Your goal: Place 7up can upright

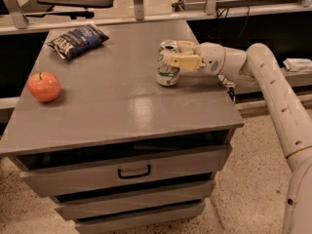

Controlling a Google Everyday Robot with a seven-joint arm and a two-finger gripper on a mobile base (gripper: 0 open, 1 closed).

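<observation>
7up can (167, 75) stood upright on tabletop (122, 111), upper half inside opening gripper (172, 53); green label lettering unreadable.

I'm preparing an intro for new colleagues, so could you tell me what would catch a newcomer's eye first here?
The white robot arm reaches in from the right, its gripper opening around a whitish-silver, green-marked 7up can standing upright on the right half of the grey cabinet top. A round red-orange apple sits at its left edge, a dark blue chip bag at the far left corner.
</observation>
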